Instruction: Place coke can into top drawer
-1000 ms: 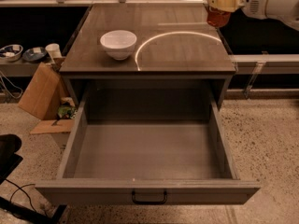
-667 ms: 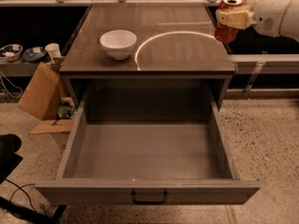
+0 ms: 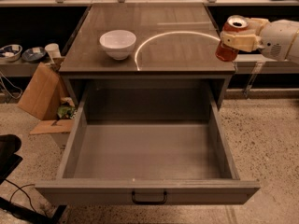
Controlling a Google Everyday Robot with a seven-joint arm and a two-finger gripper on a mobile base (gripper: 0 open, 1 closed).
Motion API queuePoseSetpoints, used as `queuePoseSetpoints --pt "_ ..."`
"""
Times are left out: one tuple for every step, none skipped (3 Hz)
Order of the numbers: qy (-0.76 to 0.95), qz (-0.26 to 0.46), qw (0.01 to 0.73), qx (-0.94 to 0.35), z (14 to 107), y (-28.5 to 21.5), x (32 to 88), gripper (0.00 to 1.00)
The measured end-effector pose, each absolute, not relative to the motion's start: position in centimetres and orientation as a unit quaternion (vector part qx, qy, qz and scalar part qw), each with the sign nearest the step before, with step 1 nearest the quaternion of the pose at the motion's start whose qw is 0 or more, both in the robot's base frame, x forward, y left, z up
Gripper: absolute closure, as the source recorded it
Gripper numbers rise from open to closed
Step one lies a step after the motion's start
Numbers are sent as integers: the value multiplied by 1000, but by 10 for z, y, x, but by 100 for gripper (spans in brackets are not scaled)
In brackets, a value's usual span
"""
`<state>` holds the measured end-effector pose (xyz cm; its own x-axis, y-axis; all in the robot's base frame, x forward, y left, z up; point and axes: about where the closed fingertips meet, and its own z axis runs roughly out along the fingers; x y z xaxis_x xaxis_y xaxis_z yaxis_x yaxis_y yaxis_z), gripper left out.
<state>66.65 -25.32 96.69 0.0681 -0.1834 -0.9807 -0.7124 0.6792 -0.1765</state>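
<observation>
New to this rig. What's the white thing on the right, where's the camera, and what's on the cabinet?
The white shape at the right edge is the robot's single arm. It ends in a two-finger gripper, shut on a red coke can and holding it in the air by the cabinet's right front corner, not yet over the drawer. There is only one camera view. It looks down from in front of the cabinet, and its mounting is not known. The top drawer is pulled fully open with nothing visible inside. On the cabinet top sits a white bowl, towards the left. A cardboard box stands on the floor at the left.
</observation>
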Motion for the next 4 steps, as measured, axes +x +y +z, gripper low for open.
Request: queuePoseSetpoints --pt "651 206 645 -344 967 -251 668 100" --pt "639 215 646 -358 958 -232 649 100" --pt "627 244 633 -383 921 -189 616 100" --pt "619 281 601 -422 861 -126 598 100"
